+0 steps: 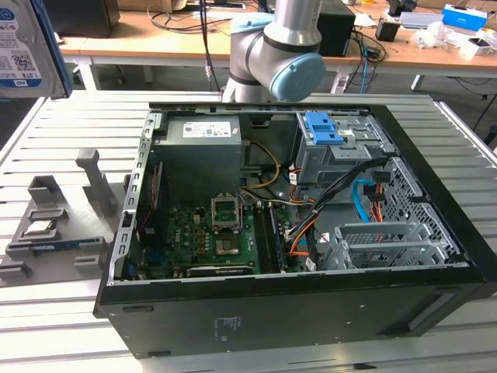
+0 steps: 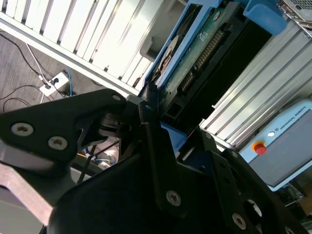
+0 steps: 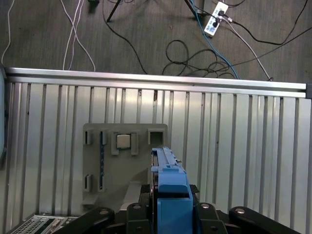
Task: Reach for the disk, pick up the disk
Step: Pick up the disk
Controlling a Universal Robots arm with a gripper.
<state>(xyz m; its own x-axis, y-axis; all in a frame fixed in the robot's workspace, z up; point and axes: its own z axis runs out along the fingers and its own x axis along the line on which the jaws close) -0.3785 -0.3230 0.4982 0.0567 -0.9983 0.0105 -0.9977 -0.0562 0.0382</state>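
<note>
The disk point(image 1: 23, 47) is a silver hard drive with a blue-and-white barcode label, high at the exterior view's left edge, well above the table. In the first wrist view the disk point(image 3: 168, 187) stands edge-on, its blue bracket between the black fingers of my gripper point(image 3: 168, 214), which is shut on it. In the second wrist view the disk point(image 2: 195, 63) shows its green circuit board and blue bracket, clamped at its lower end by my gripper point(image 2: 161, 124).
Under the disk a grey slotted fixture point(image 3: 124, 161) lies on the slatted metal table point(image 1: 70, 124). The open computer case point(image 1: 311, 299) holds a blue caddy point(image 1: 324, 128) atop its drive cage. Cables and a power strip point(image 3: 214, 22) lie on the floor.
</note>
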